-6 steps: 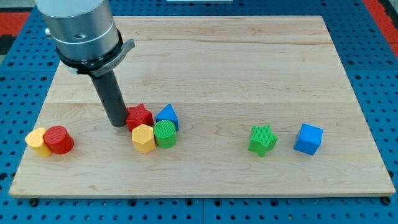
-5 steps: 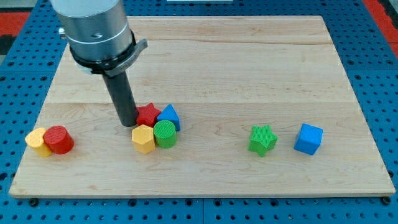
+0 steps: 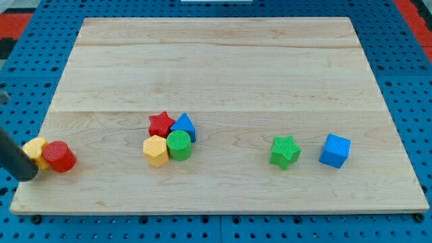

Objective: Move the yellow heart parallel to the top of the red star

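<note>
The yellow heart (image 3: 34, 148) lies near the board's left edge, touching the red cylinder (image 3: 61, 156) on its right. The red star (image 3: 160, 124) sits left of centre in a tight cluster with a blue triangular block (image 3: 183, 126), a yellow hexagon (image 3: 156, 150) and a green cylinder (image 3: 179, 144). My rod comes in from the view's left edge, and my tip (image 3: 28, 177) rests at the heart's lower left, against it or nearly so. The rod hides part of the heart.
A green star (image 3: 285, 151) and a blue cube (image 3: 335, 150) stand at the right of the wooden board (image 3: 223, 67). The board's left edge runs just beside my tip.
My rod has left the red star's left side and swung to the far left beside the yellow heart. The star was nudged slightly right. Heart and red cylinder have shifted a little.
</note>
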